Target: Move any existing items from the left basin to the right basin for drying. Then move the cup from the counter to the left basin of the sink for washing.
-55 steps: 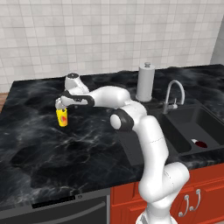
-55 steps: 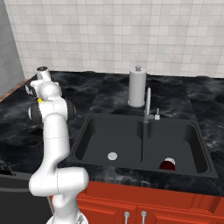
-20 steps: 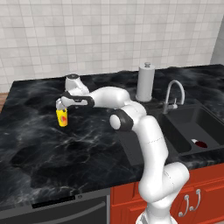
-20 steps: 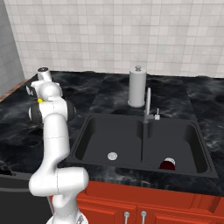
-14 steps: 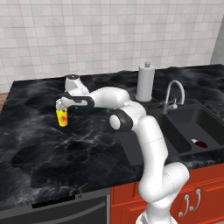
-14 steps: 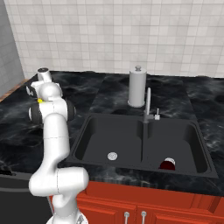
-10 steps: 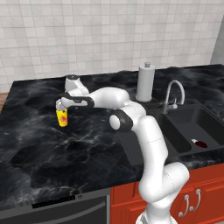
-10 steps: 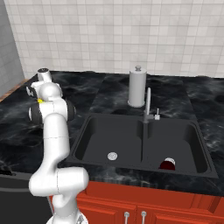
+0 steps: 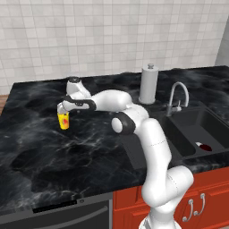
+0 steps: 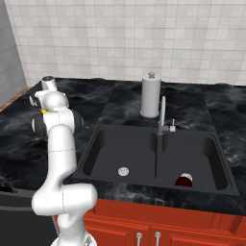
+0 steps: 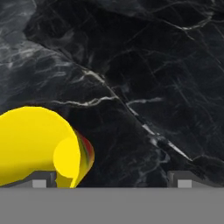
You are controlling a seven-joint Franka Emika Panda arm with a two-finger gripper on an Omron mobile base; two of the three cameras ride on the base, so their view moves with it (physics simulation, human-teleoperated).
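Here, cup (image 11: 41,146) off-centre, against one finger of gripper (image 11: 111,178), jaws apart

Left base: behind-left, high, looking down over bench (image 9: 40,147) toward sink (image 9: 197,129).
Right base: behind-right, facing sink (image 10: 144,153) squarely.
Shared: sink, towel roll (image 9: 149,84), arm.
Hand: close above bench, cup (image 11: 39,146) at lower left.

The bench (image 9: 36,147) is glossy black marble with white veins, and the sink (image 10: 144,149) set in it is matt black. The cup (image 9: 64,120) looks like smooth yellow plastic, the faucet (image 10: 161,120) polished metal, and the wall tiles (image 9: 112,36) pale and smooth.
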